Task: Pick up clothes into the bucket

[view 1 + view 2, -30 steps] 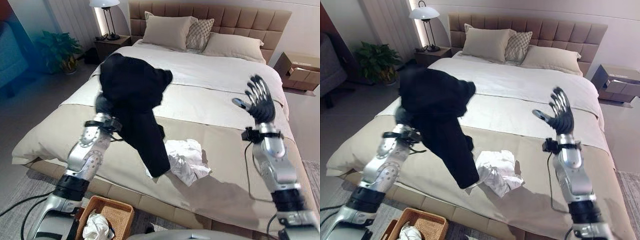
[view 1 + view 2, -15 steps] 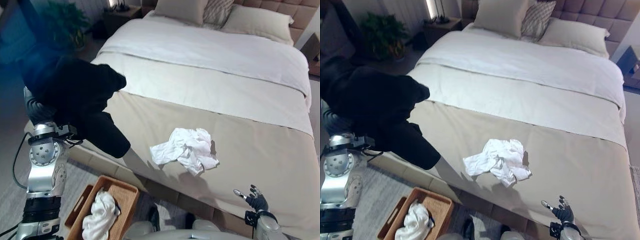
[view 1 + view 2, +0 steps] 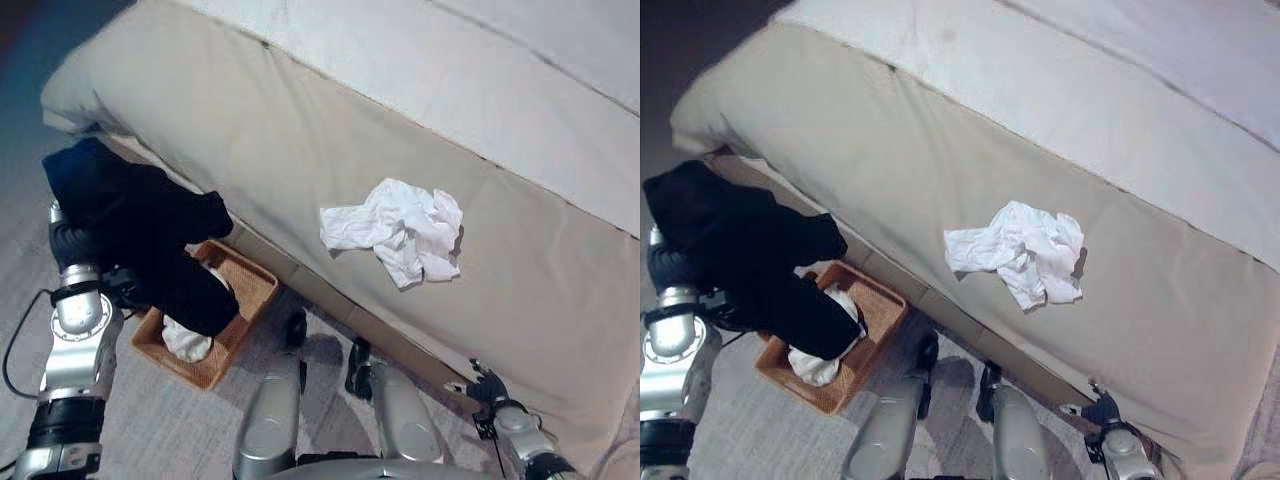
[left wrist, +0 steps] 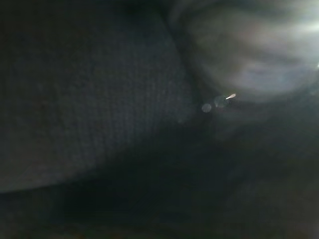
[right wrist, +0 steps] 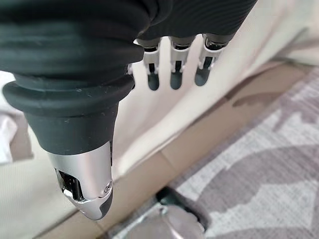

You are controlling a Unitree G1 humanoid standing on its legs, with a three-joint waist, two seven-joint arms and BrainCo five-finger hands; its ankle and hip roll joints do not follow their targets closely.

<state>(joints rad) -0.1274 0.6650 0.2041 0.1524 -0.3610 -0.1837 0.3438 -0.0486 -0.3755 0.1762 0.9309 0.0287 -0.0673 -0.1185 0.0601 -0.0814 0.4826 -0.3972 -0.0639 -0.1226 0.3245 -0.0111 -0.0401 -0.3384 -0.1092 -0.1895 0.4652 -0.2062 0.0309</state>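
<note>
Black cloth, a dark garment, is hanging from the raised left arm and draping down so its lower end is reaching into the wicker basket on the floor beside the bed. Its long axis is running from the arm down toward the basket, where a white piece is already lying. The left hand has its fingers closed on the cloth. A white garment is lying crumpled on the bed, well apart from the basket and nearer the right hand. That hand's wrist view is showing relaxed, empty fingers; the left wrist view is giving just dark weave.
</note>
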